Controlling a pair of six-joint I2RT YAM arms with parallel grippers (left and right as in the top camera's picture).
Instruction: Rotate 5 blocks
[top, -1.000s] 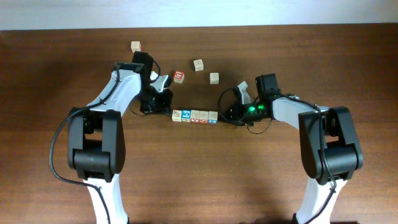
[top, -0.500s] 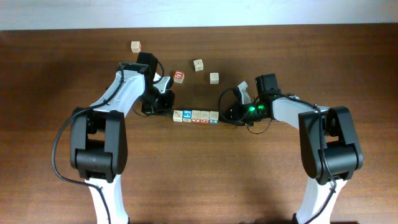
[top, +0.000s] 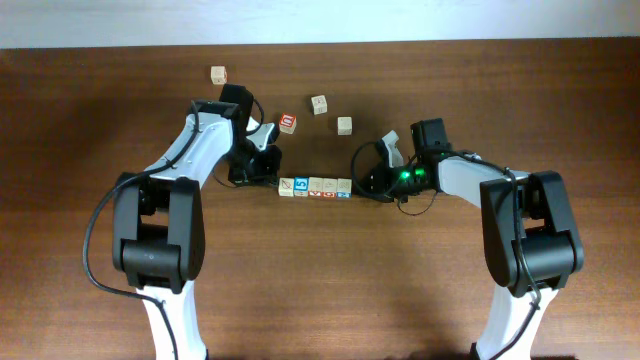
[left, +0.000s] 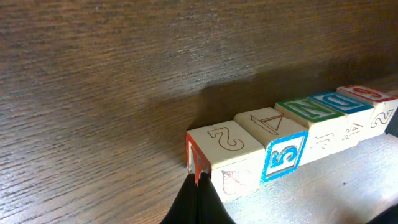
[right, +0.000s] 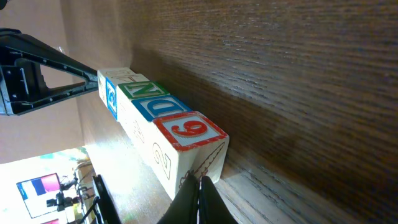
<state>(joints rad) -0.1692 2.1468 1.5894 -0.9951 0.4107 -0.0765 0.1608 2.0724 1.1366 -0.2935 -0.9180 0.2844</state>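
The row of five blocks (top: 314, 187) lies left to right on the table (top: 320, 270), directly between my arms. My left gripper (left: 198, 186), fingers pressed together, meets the "2" block (left: 227, 146) at its end. My right gripper (right: 200, 190), likewise closed, meets the "6" block (right: 189, 134).

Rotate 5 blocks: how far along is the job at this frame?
Done: five alphabet blocks sit touching in one straight row. In hand: the shut left pincer rests against the end block marked 2, the shut right pincer against the red-bordered end block; neither grips anything. Left: apparently the turn itself, since the row runs square across the overhead view.
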